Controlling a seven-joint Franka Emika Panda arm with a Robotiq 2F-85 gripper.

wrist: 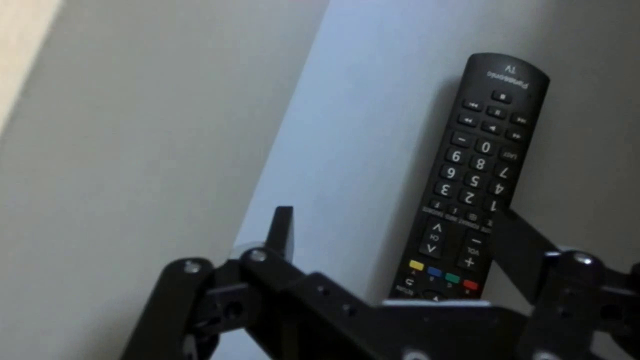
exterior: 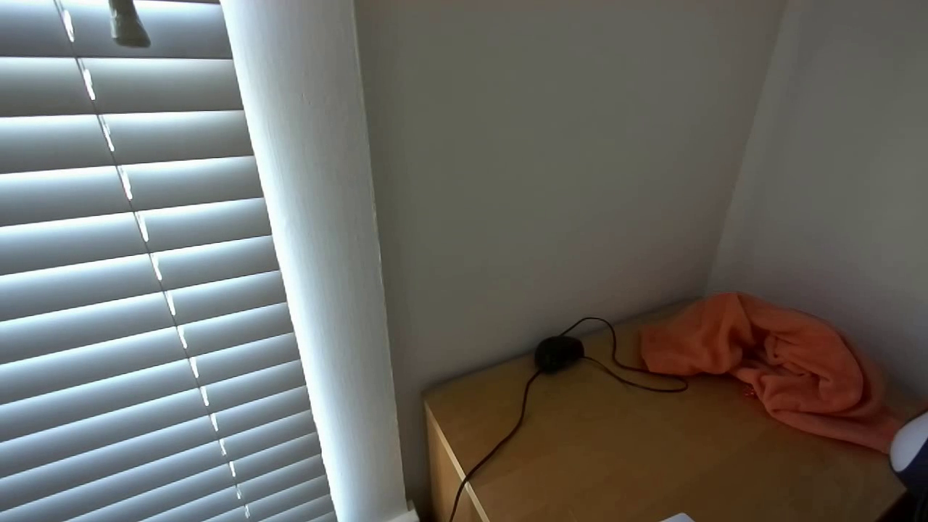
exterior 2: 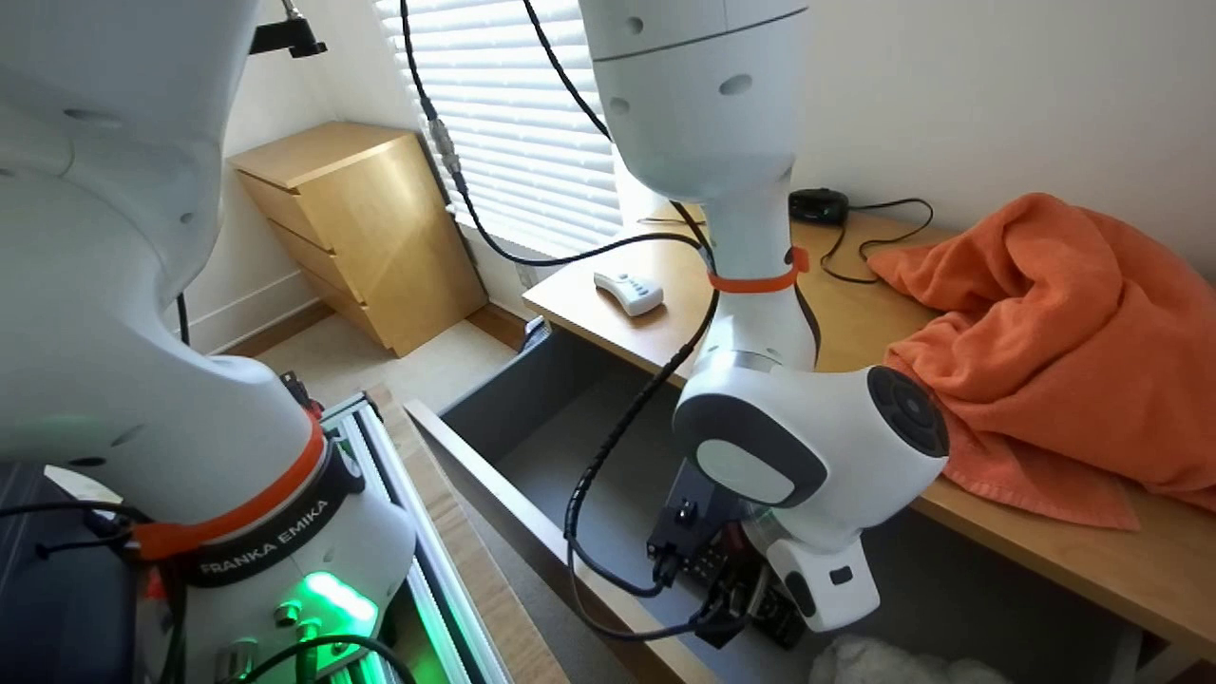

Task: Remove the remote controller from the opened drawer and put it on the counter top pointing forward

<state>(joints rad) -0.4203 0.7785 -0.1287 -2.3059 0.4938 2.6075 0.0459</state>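
A black remote controller [wrist: 480, 165] with rows of buttons lies face up on the grey floor of the opened drawer [exterior 2: 589, 446]. In the wrist view it slants toward the upper right, its lower end hidden behind my gripper [wrist: 393, 212]. The jaws stand wide apart with nothing held. One finger [wrist: 281, 232] is well to the left of the remote; the other finger [wrist: 520, 250] covers part of its right edge in this view. An exterior view has the arm reaching down into the drawer, the remote hidden there. Above the drawer is the tan counter top [exterior 2: 850, 323].
On the counter top lie a white handset [exterior 2: 629, 292], a black plug [exterior 2: 819, 205] with thin cable, and a bunched orange cloth [exterior 2: 1073, 351]. Something white and fluffy [exterior 2: 893, 660] is in the drawer. A black arm cable [exterior 2: 608, 442] loops beside the arm.
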